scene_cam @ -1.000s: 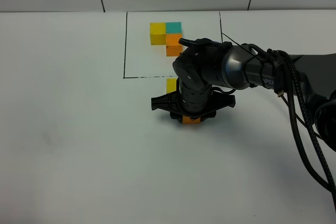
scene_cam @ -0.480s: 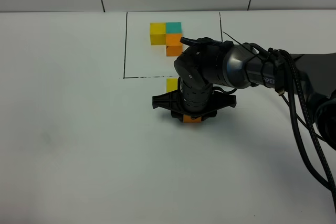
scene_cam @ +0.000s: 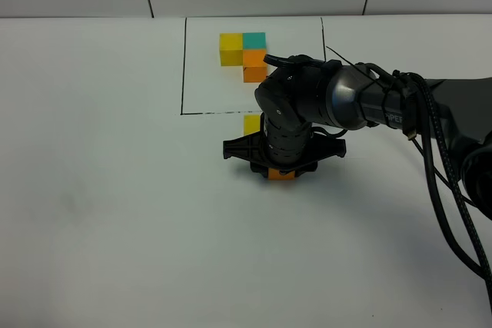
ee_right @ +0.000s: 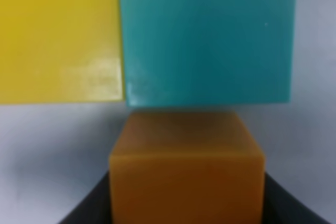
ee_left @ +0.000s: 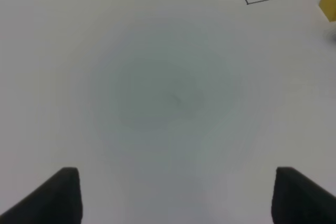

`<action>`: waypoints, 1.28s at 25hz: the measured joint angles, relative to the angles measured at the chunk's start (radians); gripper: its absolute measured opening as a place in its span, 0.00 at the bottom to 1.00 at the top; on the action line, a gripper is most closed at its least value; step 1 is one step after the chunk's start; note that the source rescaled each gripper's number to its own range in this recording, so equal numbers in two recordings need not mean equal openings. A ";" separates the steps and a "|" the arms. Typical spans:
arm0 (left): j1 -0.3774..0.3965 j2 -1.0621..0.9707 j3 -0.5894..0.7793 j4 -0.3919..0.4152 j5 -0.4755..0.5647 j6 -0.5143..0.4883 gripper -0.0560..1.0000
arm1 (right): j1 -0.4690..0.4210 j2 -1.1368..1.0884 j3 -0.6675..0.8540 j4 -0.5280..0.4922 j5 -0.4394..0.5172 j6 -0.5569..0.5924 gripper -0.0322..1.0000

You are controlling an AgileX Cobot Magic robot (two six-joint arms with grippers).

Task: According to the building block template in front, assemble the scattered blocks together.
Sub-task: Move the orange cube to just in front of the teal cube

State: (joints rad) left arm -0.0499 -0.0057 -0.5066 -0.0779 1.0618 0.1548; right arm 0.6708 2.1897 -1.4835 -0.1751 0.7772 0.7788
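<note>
The building block template (scene_cam: 244, 51) lies at the back inside a black-lined rectangle: yellow and teal side by side, orange against the teal. My right gripper (scene_cam: 280, 168) points down at the table's middle, shut on the loose orange cube (scene_cam: 280, 176). In the right wrist view the orange cube (ee_right: 186, 174) sits between the dark fingers, up against the loose teal cube (ee_right: 205, 38), with the loose yellow cube (ee_right: 60, 38) beside the teal. In the exterior high view the yellow cube (scene_cam: 251, 124) shows and the arm hides the teal one. My left gripper (ee_left: 184, 198) is open over bare table.
The black outline (scene_cam: 183, 74) marks the template's area, and its corner shows in the left wrist view (ee_left: 247, 2). The right arm and its cables (scene_cam: 430, 151) cross the table's right side. The white table (scene_cam: 115, 213) spreads to the left and front.
The right arm has shifted a hair to the right with the orange cube; since half a second ago nothing has moved.
</note>
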 joint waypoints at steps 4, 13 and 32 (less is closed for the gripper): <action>0.000 0.000 0.000 0.000 0.000 0.000 0.69 | 0.000 0.000 0.000 0.000 0.000 0.000 0.03; 0.000 0.000 0.000 0.000 0.000 0.000 0.69 | 0.000 0.000 0.000 -0.005 0.000 0.005 0.03; 0.000 0.000 0.000 0.000 0.000 0.000 0.69 | -0.001 0.001 0.000 -0.032 -0.017 0.037 0.03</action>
State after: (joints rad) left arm -0.0499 -0.0057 -0.5066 -0.0779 1.0618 0.1548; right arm 0.6699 2.1906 -1.4835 -0.2070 0.7604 0.8160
